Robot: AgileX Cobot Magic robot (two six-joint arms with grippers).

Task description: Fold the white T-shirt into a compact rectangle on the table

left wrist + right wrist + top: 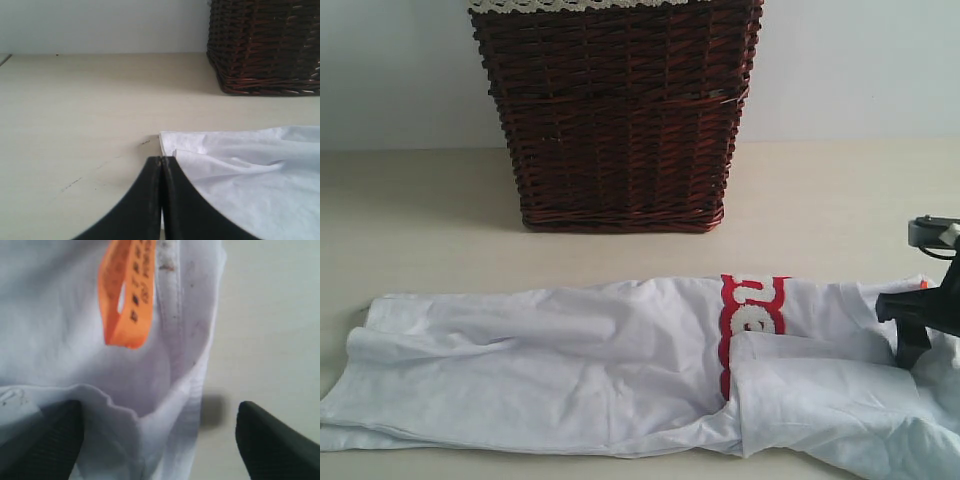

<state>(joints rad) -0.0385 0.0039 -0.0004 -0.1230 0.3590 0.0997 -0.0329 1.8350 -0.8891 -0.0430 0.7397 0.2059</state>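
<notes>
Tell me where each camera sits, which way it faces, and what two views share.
Exterior: off the arms, low, facing across the white T-shirt and table toward the wicker basket; of the robot, only the right gripper shows, at the right edge.
Left wrist: on the left arm, looking along the shut left gripper at the shirt's edge, with table and basket beyond.
Right wrist: on the right arm, looking between its open jaws at the shirt's collar and orange tag.
Shared: exterior and left wrist both show the basket.
</notes>
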